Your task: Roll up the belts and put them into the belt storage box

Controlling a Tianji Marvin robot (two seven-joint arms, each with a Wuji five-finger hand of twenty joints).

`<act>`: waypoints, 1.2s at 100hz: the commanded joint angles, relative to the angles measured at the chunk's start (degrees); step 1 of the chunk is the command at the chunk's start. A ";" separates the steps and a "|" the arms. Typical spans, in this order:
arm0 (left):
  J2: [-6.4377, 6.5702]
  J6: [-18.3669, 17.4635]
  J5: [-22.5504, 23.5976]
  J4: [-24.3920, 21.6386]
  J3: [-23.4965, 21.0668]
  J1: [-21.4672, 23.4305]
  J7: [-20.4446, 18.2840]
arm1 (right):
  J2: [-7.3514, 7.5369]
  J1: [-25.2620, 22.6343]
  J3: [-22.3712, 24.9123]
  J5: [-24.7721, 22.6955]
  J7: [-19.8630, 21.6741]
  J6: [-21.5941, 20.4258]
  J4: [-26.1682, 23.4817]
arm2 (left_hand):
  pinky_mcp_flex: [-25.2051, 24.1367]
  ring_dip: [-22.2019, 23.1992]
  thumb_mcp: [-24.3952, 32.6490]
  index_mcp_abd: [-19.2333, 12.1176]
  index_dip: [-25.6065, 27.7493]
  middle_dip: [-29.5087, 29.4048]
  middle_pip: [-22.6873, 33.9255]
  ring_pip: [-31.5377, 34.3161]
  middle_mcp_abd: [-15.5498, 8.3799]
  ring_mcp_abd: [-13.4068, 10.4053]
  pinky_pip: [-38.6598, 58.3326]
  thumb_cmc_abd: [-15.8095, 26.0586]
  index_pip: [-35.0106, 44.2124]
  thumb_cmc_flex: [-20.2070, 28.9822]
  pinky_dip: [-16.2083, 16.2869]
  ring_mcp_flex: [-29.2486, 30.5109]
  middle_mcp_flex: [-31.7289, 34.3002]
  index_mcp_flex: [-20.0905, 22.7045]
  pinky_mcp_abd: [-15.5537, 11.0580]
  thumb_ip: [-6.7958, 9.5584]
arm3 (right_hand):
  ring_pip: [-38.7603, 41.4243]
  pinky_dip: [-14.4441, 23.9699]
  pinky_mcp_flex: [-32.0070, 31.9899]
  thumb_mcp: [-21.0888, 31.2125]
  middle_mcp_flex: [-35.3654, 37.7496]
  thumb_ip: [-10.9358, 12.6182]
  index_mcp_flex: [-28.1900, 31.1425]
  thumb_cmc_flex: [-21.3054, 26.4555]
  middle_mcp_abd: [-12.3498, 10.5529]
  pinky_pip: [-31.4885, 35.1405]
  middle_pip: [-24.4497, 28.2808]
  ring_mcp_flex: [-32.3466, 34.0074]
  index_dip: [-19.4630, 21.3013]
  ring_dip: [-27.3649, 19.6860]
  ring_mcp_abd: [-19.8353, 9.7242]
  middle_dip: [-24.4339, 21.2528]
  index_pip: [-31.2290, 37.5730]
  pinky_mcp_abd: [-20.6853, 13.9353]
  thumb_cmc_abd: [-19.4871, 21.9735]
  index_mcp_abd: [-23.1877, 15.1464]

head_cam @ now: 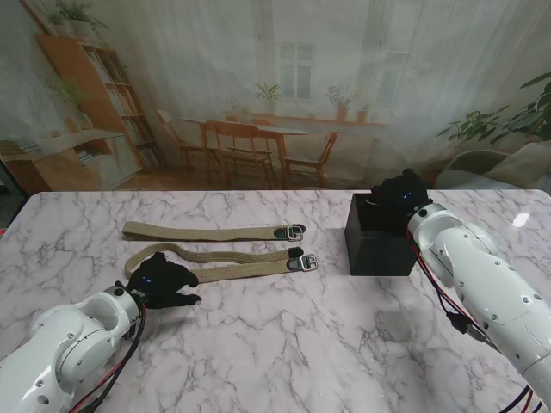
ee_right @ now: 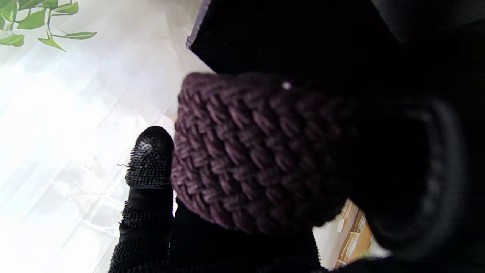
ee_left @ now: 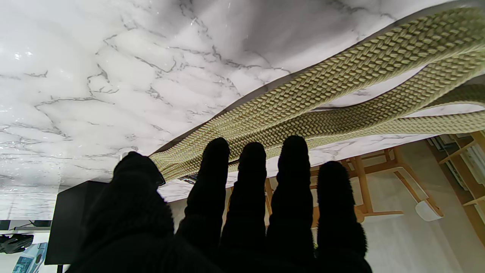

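Note:
Two khaki woven belts lie flat on the marble table. The far belt [head_cam: 207,232] is straight, and the near belt [head_cam: 232,262] is doubled into a loop at its left end. Both have dark buckles [head_cam: 303,261] pointing toward the black storage box [head_cam: 379,249]. My left hand [head_cam: 162,280] is open beside the near belt's looped end, with its fingers [ee_left: 250,178] stretched along the weave [ee_left: 341,72]. My right hand [head_cam: 403,196] hovers over the box's open top, shut on a rolled dark woven belt [ee_right: 257,151]. The box's inside is hidden.
The box stands right of the belts' buckles, and its dark wall [ee_left: 75,220] also shows in the left wrist view. Bare marble [head_cam: 284,344] stretches between me and the belts. The table's far edge [head_cam: 258,193] runs just beyond the far belt.

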 commanded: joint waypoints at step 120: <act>-0.08 0.26 0.16 0.94 0.24 -0.41 0.16 | -4.60 -26.84 21.12 8.28 -0.80 0.00 -33.10 | -0.85 -0.48 -1.50 -0.77 -0.72 -0.20 -0.93 -1.38 -0.11 0.12 -1.38 1.86 -0.55 0.00 -0.66 -0.96 -1.20 1.10 2.40 0.56 | -13.44 -1.68 -16.99 -13.96 -12.73 9.40 -4.10 0.17 5.38 -9.00 -13.20 -14.83 9.00 -7.21 5.07 -8.37 -13.96 10.09 11.54 -6.14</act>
